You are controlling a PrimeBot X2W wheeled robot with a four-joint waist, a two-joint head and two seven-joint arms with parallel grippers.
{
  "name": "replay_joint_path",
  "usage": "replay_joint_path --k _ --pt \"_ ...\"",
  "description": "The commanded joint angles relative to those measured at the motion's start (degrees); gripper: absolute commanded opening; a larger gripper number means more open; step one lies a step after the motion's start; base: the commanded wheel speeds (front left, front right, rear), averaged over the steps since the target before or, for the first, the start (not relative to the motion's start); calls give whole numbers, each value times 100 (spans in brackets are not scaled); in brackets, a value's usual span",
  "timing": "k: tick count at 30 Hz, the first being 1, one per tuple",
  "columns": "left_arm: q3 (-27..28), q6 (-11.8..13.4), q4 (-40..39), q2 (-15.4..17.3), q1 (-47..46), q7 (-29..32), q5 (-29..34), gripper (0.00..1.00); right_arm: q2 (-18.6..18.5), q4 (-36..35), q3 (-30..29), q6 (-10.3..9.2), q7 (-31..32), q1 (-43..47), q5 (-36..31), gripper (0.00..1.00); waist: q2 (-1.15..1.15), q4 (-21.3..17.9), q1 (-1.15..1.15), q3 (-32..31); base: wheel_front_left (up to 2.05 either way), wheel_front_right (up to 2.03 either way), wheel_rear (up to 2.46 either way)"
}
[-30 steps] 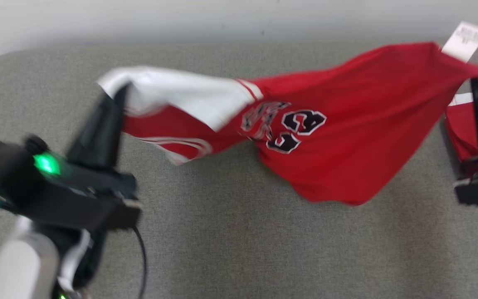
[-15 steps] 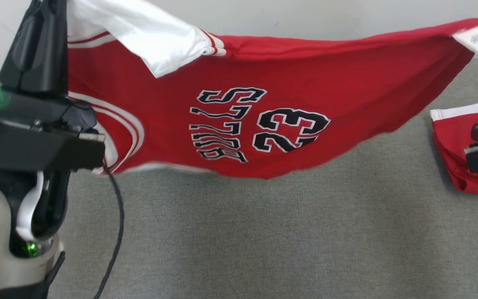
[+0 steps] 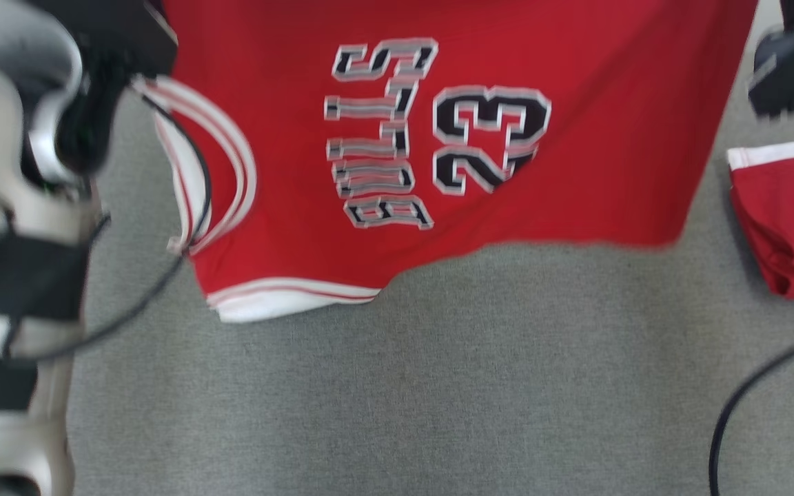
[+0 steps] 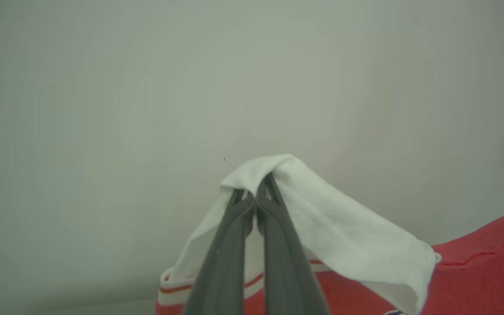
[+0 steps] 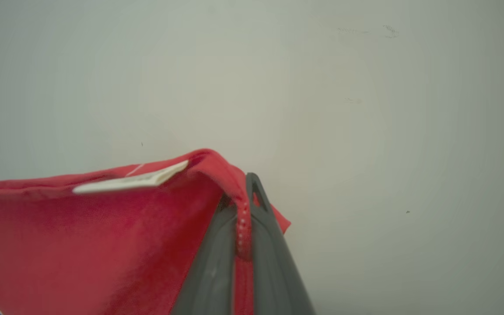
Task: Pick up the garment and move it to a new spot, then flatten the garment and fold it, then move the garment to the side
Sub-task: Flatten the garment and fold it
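Red jersey cloth, the garment [image 3: 597,138], hangs spread above the grey surface [image 3: 438,386], its lower hem apparently clear of it, though the head view is blurred. The left gripper [image 4: 255,202] is pressed together on a white corner. The right gripper [image 5: 242,205] pinches a red edge beside a white tag [image 5: 134,180]. Another red piece [image 3: 790,227] lies on the surface at the right.

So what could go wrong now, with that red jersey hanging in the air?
The left gripper pinches only a fold of white fabric and the right gripper only a red edge of the jersey, so either corner might slip free. Laid down, the jersey could land on the other red garment on the grey table.
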Motion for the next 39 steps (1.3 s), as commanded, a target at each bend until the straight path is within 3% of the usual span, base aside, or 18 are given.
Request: replay_joint_path --k 1,6,15,21,24,31,39 --pt "-6 -52 603 -57 -528 166 -61 0 57 510 134 -6 96 -600 79 0 -1 -64 0 375 0 0 0" --pt "-35 -101 2247 -168 -1717 192 4 0 322 2083 338 -7 -30 -2086 224 0 -1 -117 0 735 0 0 0" --pt "74 5 3543 -155 -2952 -690 186 0 656 3607 175 -8 -917 -3503 301 0 -1 -152 0 991 0 0 0" --pt "-94 32 4013 -65 -3596 -1603 492 0 858 4344 91 -9 -1516 -4223 324 0 -1 -135 0 1282 0 0 0" --pt "-92 3 4245 -92 -3782 -1948 497 0 874 4584 137 -10 -1673 -4415 334 0 -1 -118 0 1454 0 0 0" --pt "-44 -411 5006 -390 -3466 -1860 110 0 894 4759 712 -9 -1773 -4054 541 0 -1 -75 0 1736 0 0 0" --pt "-122 -633 5130 -565 -2321 -2644 -19 0 700 3970 1518 -8 -1925 -2703 1569 0 -1 3 0 1716 0 0 0"
